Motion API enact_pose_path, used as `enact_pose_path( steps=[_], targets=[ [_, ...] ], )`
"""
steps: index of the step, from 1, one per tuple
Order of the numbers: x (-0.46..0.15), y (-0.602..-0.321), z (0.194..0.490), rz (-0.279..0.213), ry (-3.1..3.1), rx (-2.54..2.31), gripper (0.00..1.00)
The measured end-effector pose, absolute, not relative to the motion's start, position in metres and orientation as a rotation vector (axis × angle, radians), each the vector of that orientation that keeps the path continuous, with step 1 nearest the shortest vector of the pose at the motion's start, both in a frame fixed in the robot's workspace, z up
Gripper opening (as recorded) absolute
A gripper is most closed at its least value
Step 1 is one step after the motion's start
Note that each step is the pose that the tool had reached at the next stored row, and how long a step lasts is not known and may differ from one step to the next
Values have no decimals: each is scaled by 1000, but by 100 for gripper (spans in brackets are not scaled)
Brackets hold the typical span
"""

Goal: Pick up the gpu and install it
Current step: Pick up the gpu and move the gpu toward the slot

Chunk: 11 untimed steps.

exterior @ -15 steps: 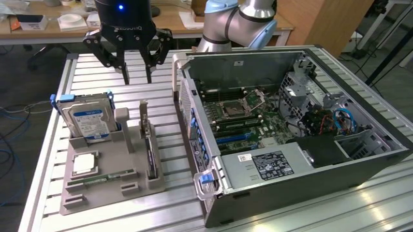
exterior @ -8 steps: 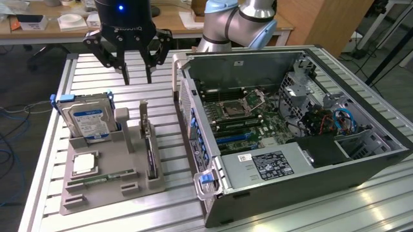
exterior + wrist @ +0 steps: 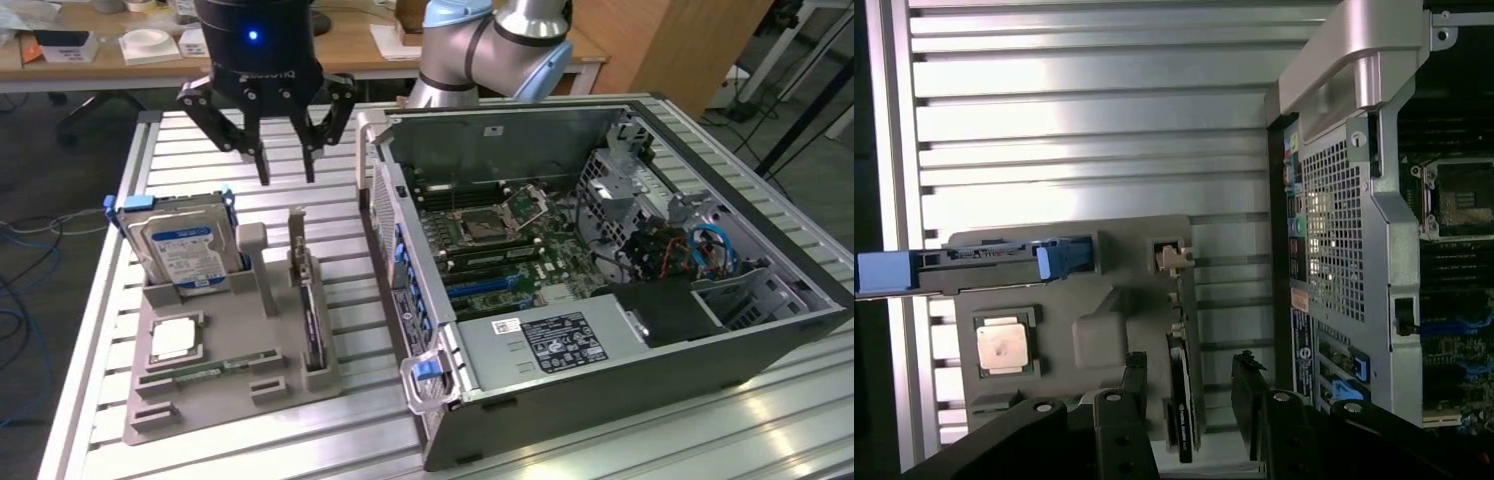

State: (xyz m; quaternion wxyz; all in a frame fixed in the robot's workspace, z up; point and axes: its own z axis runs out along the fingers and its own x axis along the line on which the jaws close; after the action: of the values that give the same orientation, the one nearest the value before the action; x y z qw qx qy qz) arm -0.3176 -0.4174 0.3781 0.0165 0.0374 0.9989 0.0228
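In the exterior view, the black two-fingered gripper [image 3: 286,172] hangs with its fingers spread wide and nothing between them. It is above the slatted aluminium table [image 3: 174,140], over the end of the grey moulded holder tray [image 3: 227,400] that lies farther from the camera. The gpu [image 3: 314,325], a thin flat dark card with a silver metal end bracket, stands on edge in a slot along the tray's side nearest the open black-and-silver computer case [image 3: 601,395], below the gripper. The tray also holds a boxy silver hard drive [image 3: 187,255] with a blue-white label, upright in a blue carrier, a square silver processor chip [image 3: 175,340] and a narrow green memory stick [image 3: 214,368]. In the wrist view, the gripper [image 3: 1192,385] is again spread, with one of its black fingers [image 3: 1137,395] appearing on each side of the gpu [image 3: 1182,400], which is seen edge-on in the tray [image 3: 1114,320]. The hard drive [image 3: 984,262] and processor chip [image 3: 1004,345] sit beside it, the table [image 3: 1084,130] runs beneath, and the case [image 3: 1344,250] stands near.
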Motion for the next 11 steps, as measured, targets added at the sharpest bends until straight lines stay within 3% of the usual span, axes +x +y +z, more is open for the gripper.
enact_pose_path(
  steps=[11],
  targets=[
    [-319,-418,359,71,3097,116,47]
  ],
)
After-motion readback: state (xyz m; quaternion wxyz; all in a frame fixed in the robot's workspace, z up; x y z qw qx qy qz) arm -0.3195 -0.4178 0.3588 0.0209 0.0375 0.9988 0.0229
